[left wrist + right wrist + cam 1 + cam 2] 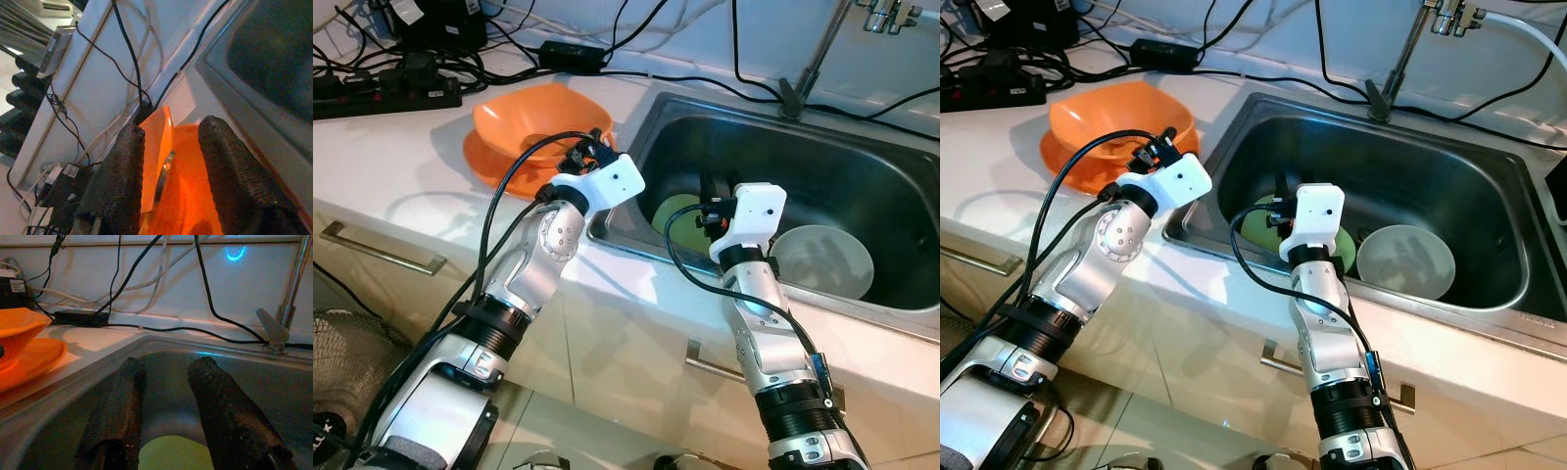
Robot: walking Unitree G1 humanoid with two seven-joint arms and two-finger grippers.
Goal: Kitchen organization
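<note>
Dishes sit in two places. Under the right hand (168, 396), fingers apart and empty, the sink (862, 127) holds a green plate (171, 453) and, beside it, a pale bowl (824, 260). The left hand (168, 171), also spread, hovers over the orange bowl (540, 116), stacked on an orange plate (1067, 162) on the counter (382, 157), probably readying a grasp.
</note>
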